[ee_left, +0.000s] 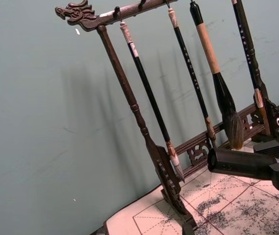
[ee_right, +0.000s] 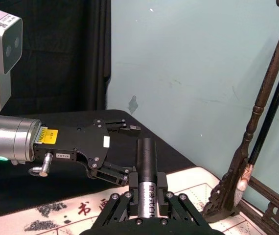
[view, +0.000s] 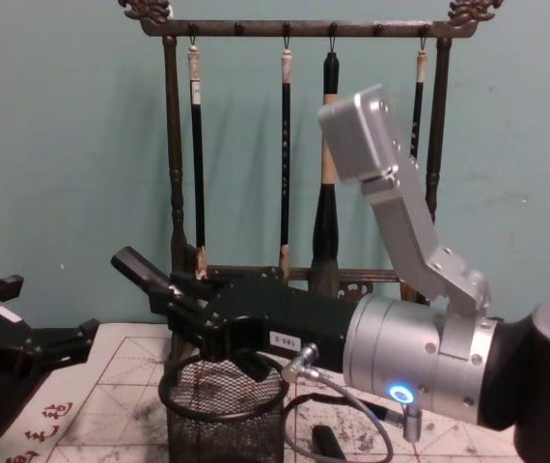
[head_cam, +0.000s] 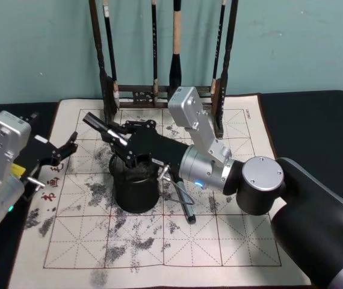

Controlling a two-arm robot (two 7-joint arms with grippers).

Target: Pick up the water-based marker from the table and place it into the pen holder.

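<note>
Right tool (head_cam: 124,144) is clamped on the smooth black marker (head_cam: 100,126) just above the thick round rim of the wire-mesh pen holder (head_cam: 134,192), but the marker's long axis lies slanted, closer to flat than upright, so I'd guess it needs tipping end-down first; left tool (head_cam: 56,158) hangs fingers-apart, off left.

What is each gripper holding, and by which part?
The right gripper grips the water-based marker around its barrel, above the pen holder; the left gripper, open, holds nothing.
</note>
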